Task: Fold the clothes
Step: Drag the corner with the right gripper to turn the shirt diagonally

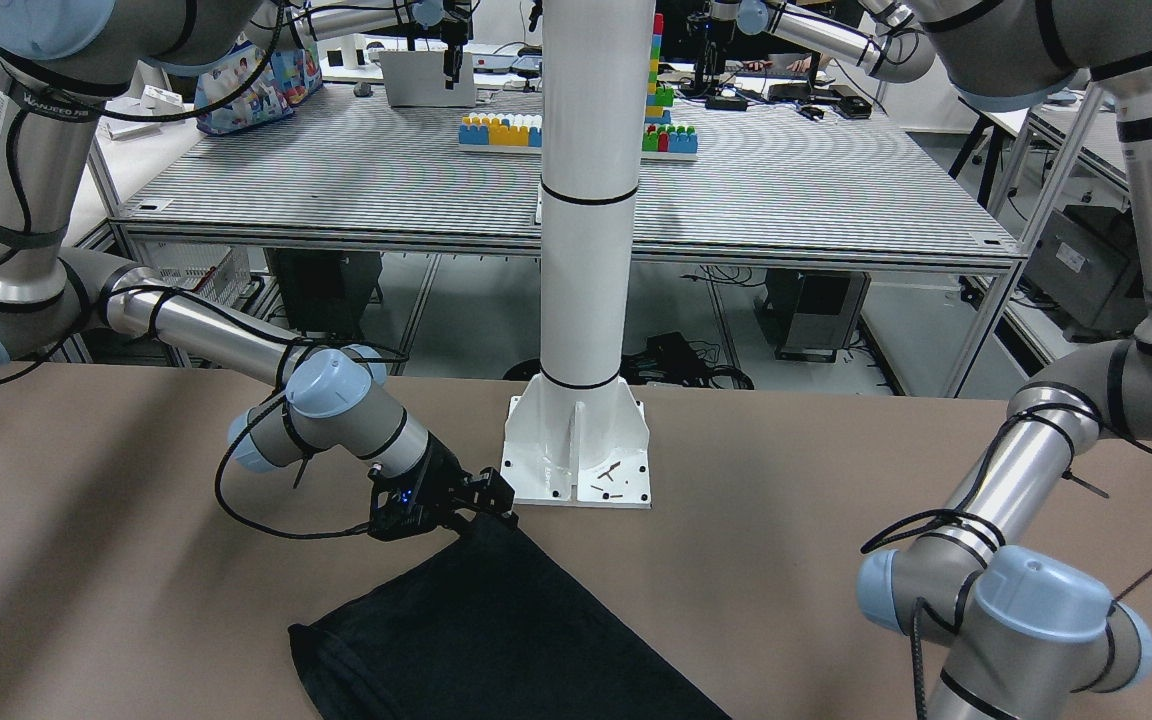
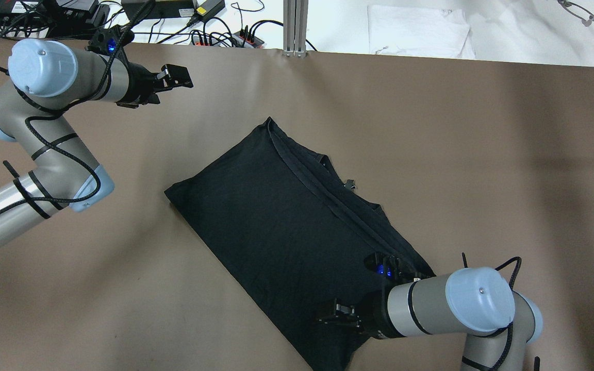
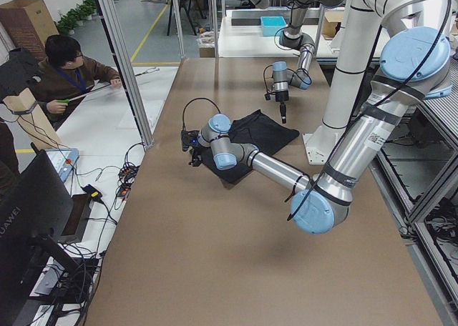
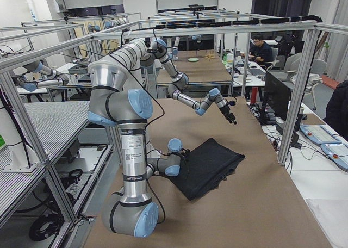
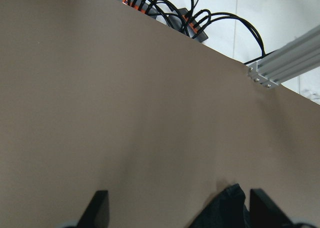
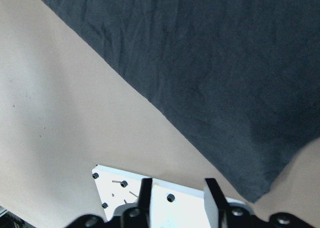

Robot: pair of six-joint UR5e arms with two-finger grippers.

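Both open, empty: my right gripper by garment corner, left gripper far off; one-corner pull could bunch it.

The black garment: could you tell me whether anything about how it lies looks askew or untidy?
Yes. The black garment lies diagonally across the table, and along its upper-right edge in the overhead view the layers do not line up: a lower layer pokes out beyond the hem. Nothing looks damaged.
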